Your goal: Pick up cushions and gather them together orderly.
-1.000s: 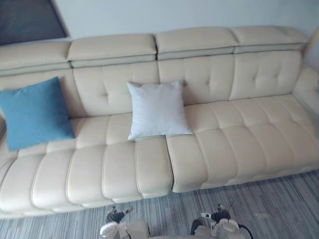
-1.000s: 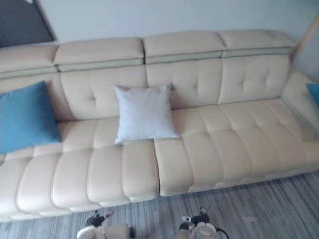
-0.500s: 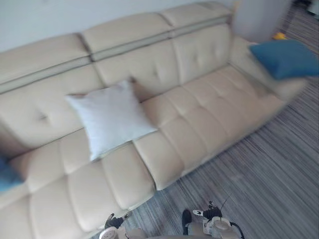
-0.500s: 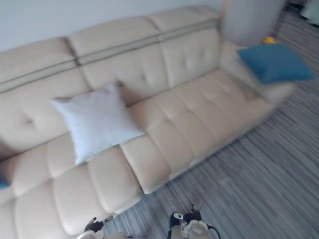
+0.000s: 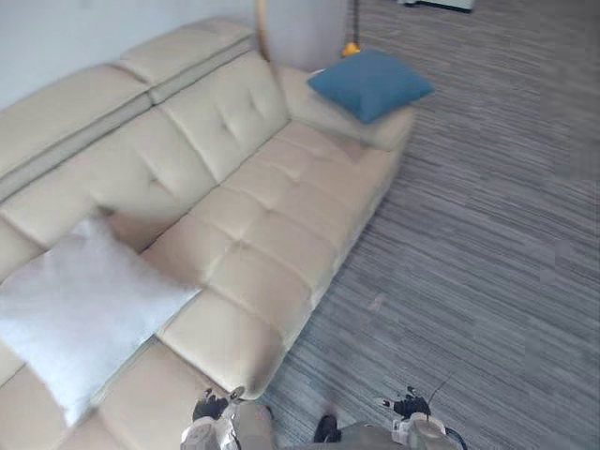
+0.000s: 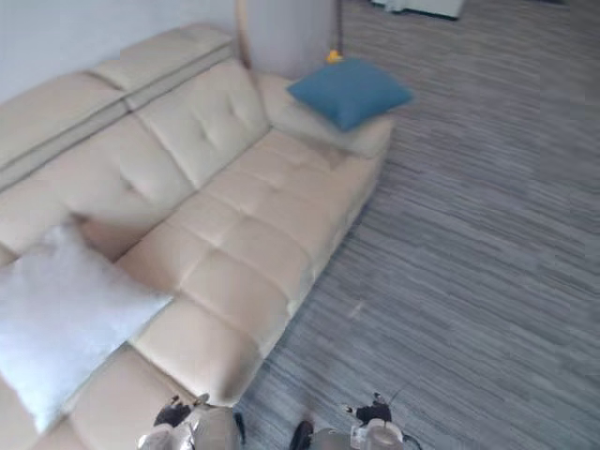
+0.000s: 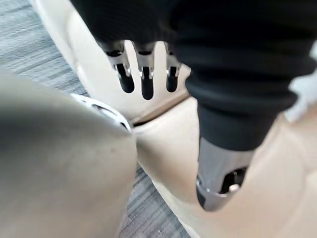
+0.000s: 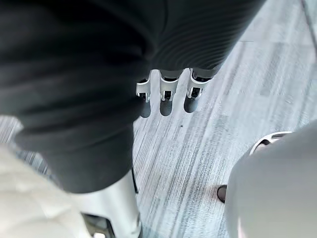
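Sofa holds white cushion propped on backrest, blue cushion on end armrest, ungathered; left hand and right hand hang straight-fingered, empty.

Near cushion on sofa seat, L; far cushion atop armrest, far end.

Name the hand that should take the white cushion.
Left, probably. The white cushion sits on the sofa at the robot's left, nearer the left hand; the right hand hangs over the floor. Both are open and hold nothing.
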Tool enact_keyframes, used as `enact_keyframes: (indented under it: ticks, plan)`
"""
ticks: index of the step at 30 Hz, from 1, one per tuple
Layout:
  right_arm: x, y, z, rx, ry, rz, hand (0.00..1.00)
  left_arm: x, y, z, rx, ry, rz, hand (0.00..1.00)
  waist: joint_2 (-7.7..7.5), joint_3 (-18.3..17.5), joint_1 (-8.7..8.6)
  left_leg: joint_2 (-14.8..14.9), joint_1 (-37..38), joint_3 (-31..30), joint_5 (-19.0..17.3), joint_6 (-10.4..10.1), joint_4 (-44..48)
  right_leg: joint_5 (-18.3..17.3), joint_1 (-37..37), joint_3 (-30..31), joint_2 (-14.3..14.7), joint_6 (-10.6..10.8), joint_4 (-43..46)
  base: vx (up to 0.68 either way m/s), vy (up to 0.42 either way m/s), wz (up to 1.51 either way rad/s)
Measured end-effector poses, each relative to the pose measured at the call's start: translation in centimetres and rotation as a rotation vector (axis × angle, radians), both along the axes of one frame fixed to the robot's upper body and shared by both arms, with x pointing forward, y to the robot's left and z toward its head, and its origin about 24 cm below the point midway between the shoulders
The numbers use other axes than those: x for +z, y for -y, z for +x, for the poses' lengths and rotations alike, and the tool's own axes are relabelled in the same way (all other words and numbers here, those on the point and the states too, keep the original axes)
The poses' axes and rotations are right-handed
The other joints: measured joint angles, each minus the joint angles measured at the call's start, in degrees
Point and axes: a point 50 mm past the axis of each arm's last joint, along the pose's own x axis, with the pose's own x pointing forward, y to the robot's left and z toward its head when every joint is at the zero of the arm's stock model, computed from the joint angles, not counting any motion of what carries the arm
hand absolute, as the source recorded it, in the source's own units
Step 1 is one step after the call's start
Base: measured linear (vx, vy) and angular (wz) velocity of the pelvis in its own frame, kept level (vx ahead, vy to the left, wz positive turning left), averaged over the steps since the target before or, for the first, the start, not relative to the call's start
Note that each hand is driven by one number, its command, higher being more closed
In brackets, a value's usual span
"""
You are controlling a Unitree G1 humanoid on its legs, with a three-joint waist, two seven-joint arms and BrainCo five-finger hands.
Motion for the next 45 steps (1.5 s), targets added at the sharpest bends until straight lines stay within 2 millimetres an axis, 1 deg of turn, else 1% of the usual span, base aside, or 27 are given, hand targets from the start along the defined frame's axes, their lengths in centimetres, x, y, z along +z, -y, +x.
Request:
enact_keyframes:
  ticks: [3, 4, 5, 6, 8, 10, 11, 13, 15, 18, 20, 22, 23, 24, 26, 27, 28, 31, 33, 35, 36, 37, 39, 40, 41, 42, 45]
  plan:
    - [0.1, -0.3, 0.6, 0.025, 0.009, -0.001, 0.00, 0.1, 0.8, 0.5, -0.001, 0.023, -0.014, 0.00, 0.19, 0.03, 1.75, -6.32, -0.94, -10.06, 0.62, -0.57, -12.98, 0.96, 0.68, 6.55, 1.54, 0.83, -0.94, 0.25, 0.121, -1.37]
    - [0.2, -0.6, 0.7, 0.029, 0.011, 0.001, 0.00, 0.1, 0.9, 0.4, 0.001, 0.023, -0.020, 0.00, 0.48, -0.25, 1.76, -7.24, -0.80, -13.24, 4.23, 1.56, -17.52, 0.52, 1.19, 9.28, 2.57, 1.83, -1.21, 0.34, 0.175, -1.28]
    - [0.2, -0.7, 0.7, 0.029, 0.010, 0.004, 0.00, 0.1, 1.0, 0.4, 0.001, 0.023, -0.020, 0.00, 0.49, -0.34, 1.81, -7.22, -0.41, -13.31, 5.81, 1.72, -17.57, 0.32, 1.57, 10.34, 2.89, 2.10, -1.19, 0.32, 0.161, -1.23]
    - [0.1, -1.6, 0.7, 0.029, 0.010, 0.027, 0.00, 0.1, 0.6, 0.4, 0.001, 0.022, -0.013, 0.00, -0.87, -0.96, 2.49, -6.87, 1.28, -10.64, 5.95, 2.23, -17.74, -0.75, 1.95, 14.53, 3.04, 3.29, -0.78, 0.47, 0.199, -1.34]
    - [-0.1, -2.5, 0.2, 0.025, 0.001, 0.051, 0.00, 0.1, 0.2, 0.3, 0.002, 0.022, -0.002, 0.00, -2.47, -1.87, 3.61, -5.48, 2.75, -4.86, 4.09, 3.05, -18.19, -2.95, 0.59, 17.12, 1.88, 6.58, 3.76, 0.41, 0.173, -1.35]
    - [-0.2, -2.8, 0.1, 0.036, -0.001, 0.057, 0.00, 0.0, 0.4, 0.2, -0.013, 0.003, -0.006, 0.00, -2.92, -1.80, 4.16, -5.51, 8.38, -0.56, 2.96, 4.62, -20.37, -2.94, -2.71, 11.28, -2.79, 15.00, 16.37, 0.34, 0.206, -1.11]
    - [-0.2, -2.8, 0.1, 0.037, -0.001, 0.058, 0.00, -0.1, 0.4, 0.2, -0.015, 0.000, -0.007, 0.00, -2.87, -1.79, 4.16, -5.52, 9.33, -0.16, 2.85, 4.82, -20.95, -2.81, -3.48, 9.88, -3.66, 15.57, 19.03, 0.33, 0.200, -0.77]
    - [-0.1, -2.8, 0.2, 0.046, 0.000, 0.056, 0.00, -0.2, 0.6, 0.4, -0.029, -0.021, -0.013, 0.00, -2.36, -1.47, 4.02, -5.10, 13.96, 0.32, 2.72, 5.04, -23.16, -3.99, -6.39, 1.66, -8.92, 13.46, 28.46, 0.26, 0.104, -0.49]
    - [-0.2, -2.8, 0.1, 0.054, -0.003, 0.052, 0.00, -0.3, 0.7, 0.2, -0.030, -0.032, -0.016, 0.00, -1.39, -0.88, 3.92, -4.03, 18.21, 0.61, 2.69, 5.09, -26.35, -5.32, -6.56, -1.29, -10.53, 11.06, 27.18, 0.23, -0.002, -0.26]
    - [-0.2, -2.6, 0.2, 0.046, -0.003, 0.046, 0.00, -0.2, 0.7, 0.6, -0.064, -0.027, -0.005, 0.00, -1.61, -0.93, 3.46, -2.01, 22.13, 0.63, 2.69, 5.06, -30.69, -4.53, -10.48, -2.07, -11.55, 11.25, 19.75, 0.20, -0.069, -0.11]
    - [-0.1, -2.2, 0.4, 0.038, 0.002, 0.040, 0.00, -0.3, 0.7, 0.4, -0.079, -0.035, 0.000, 0.00, -1.75, -0.95, 3.00, -1.83, 23.06, 0.60, 2.61, 4.75, -31.91, -1.02, -12.03, -0.99, -11.74, 11.36, 13.17, 0.21, -0.160, 0.03]
    - [-0.3, -1.8, -0.3, 0.012, -0.019, 0.039, 0.00, -0.4, 0.2, -0.4, -0.085, -0.057, 0.018, 0.00, -3.24, -1.73, 1.90, -2.95, 25.44, -0.60, 0.73, 1.55, -32.95, 6.73, -12.00, 1.45, -12.41, 9.69, 6.85, 0.31, -0.277, 0.32]
    - [-0.3, -1.6, -0.3, 0.006, -0.017, 0.037, 0.00, -0.5, 0.2, -0.7, -0.084, -0.066, 0.020, 0.00, -3.09, -2.12, 1.42, -2.43, 25.79, -1.22, -0.36, 0.76, -33.02, 6.64, -12.17, 1.94, -11.92, 10.35, 8.06, 0.32, -0.299, 0.40]
    - [-0.1, -1.2, 0.2, 0.011, -0.007, 0.026, 0.00, -0.6, 0.4, -1.0, -0.081, -0.071, 0.015, 0.00, -1.96, -2.48, 1.31, -0.70, 25.78, -2.05, -0.82, 0.23, -31.00, 4.83, -11.64, 0.52, -10.73, 9.34, 8.98, 0.30, -0.312, 0.45]
    - [-0.1, -1.2, 0.3, 0.013, -0.003, 0.024, 0.00, -0.4, 0.5, -0.6, -0.044, -0.044, 0.004, 0.00, -0.50, -2.01, 0.69, 1.23, 16.53, -5.13, -0.16, 0.68, -11.40, 2.87, -9.14, -1.97, -8.79, 8.13, 7.84, 0.30, -0.318, 0.33]
    - [-0.1, -0.9, 0.3, 0.011, -0.003, 0.019, 0.00, -0.3, 0.9, -0.4, -0.009, -0.025, -0.011, 0.00, 1.44, -1.41, 1.43, 3.28, 10.81, -6.55, 3.71, 2.84, 1.34, 2.13, -7.11, -2.90, -6.39, 6.91, 7.00, 0.30, -0.271, -0.12]
    - [0.1, -0.9, 0.8, 0.010, 0.011, 0.020, 0.00, -0.2, 0.9, -0.2, -0.006, -0.012, -0.012, 0.00, 2.02, -0.71, 1.99, 5.57, 5.93, -6.80, 7.37, 3.17, 11.85, 0.70, -4.52, -3.24, -4.38, 5.14, 6.53, 0.31, -0.245, -0.21]
    - [-0.1, -1.5, 0.5, 0.000, 0.001, 0.040, 0.00, 0.4, 0.5, 0.9, -0.033, 0.025, 0.011, 0.00, 0.03, 0.28, 1.93, 5.10, -0.13, -2.47, 3.65, 1.38, 13.33, -1.52, 2.64, -3.59, -3.76, 4.03, 2.19, 0.39, -0.213, 0.03]
    - [0.0, -1.4, 0.6, -0.018, 0.004, 0.046, 0.00, 0.6, 0.5, 1.2, -0.036, 0.042, 0.013, 0.00, -0.77, 0.20, 1.98, 3.83, -2.02, 1.81, 2.59, 1.84, 4.55, -0.88, 5.52, -4.10, -3.91, 5.06, -1.26, 0.30, -0.084, 0.19]
    - [0.3, -1.1, 1.2, -0.031, 0.024, 0.030, 0.00, 0.6, 0.8, 1.4, -0.037, 0.049, 0.008, 0.00, -0.74, 0.34, 2.08, 0.63, -2.81, 7.29, 4.05, 2.80, -13.97, -0.84, 8.47, -4.54, -3.92, 5.25, -5.47, 0.36, -0.025, 0.15]
    - [0.3, -1.1, 1.3, -0.031, 0.027, 0.027, 0.00, 0.6, 0.8, 1.5, -0.038, 0.053, 0.005, 0.00, -0.79, 0.44, 2.23, -0.02, -3.03, 8.48, 5.36, 3.07, -17.47, -0.90, 9.31, -4.53, -3.90, 5.37, -6.29, 0.43, 0.045, -0.09]
    - [0.3, -1.2, 1.4, -0.031, 0.028, 0.030, 0.00, 0.7, 1.0, 1.8, -0.041, 0.061, 0.002, 0.00, -1.04, 0.46, 3.56, -1.63, -2.64, 9.80, 11.38, 4.18, -25.35, -1.47, 11.60, -3.67, -3.77, 6.72, -8.37, 0.45, 0.067, -0.23]
    - [0.3, -1.5, 1.4, -0.030, 0.027, 0.038, 0.00, 0.7, 1.1, 1.9, -0.041, 0.066, -0.002, 0.00, -1.73, -0.07, 4.68, -2.37, -1.69, 10.08, 14.74, 6.77, -25.07, -2.26, 13.24, -1.65, -4.11, 7.83, -9.50, 0.59, 0.122, -0.44]
    - [0.3, -2.7, 1.7, -0.016, 0.034, 0.066, 0.00, 0.8, 0.5, 2.0, -0.043, 0.064, 0.013, 0.00, -3.49, -0.76, 4.85, -2.65, -1.46, 11.95, 11.81, 7.46, -23.41, -2.37, 12.60, 0.46, -5.71, 8.07, -7.57, 0.52, 0.114, -0.40]
    - [0.4, -2.8, 1.8, -0.010, 0.037, 0.068, 0.00, 0.8, 0.5, 2.0, -0.045, 0.063, 0.014, 0.00, -3.54, -0.75, 4.86, -2.61, -1.05, 12.26, 11.06, 7.55, -23.03, -2.35, 12.26, 1.04, -5.97, 8.10, -5.97, 0.42, 0.100, -0.32]
    - [0.3, -2.6, 1.7, -0.012, 0.036, 0.065, 0.00, 0.8, 0.5, 1.9, -0.049, 0.058, 0.015, 0.00, -3.56, -0.73, 4.95, -2.53, 0.30, 12.84, 9.40, 7.86, -22.41, -2.49, 10.67, 1.92, -6.82, 8.53, -0.37, 0.39, 0.136, -0.25]
    - [0.0, -2.4, 0.7, -0.016, 0.015, 0.067, 0.00, 0.4, 0.6, 1.7, -0.116, 0.017, 0.025, 0.00, -3.41, -0.46, 4.31, -3.81, 8.67, 12.67, 5.17, 8.55, -22.81, 1.18, 0.85, 3.65, -11.30, 14.64, 31.84, 0.53, 0.139, -0.03]
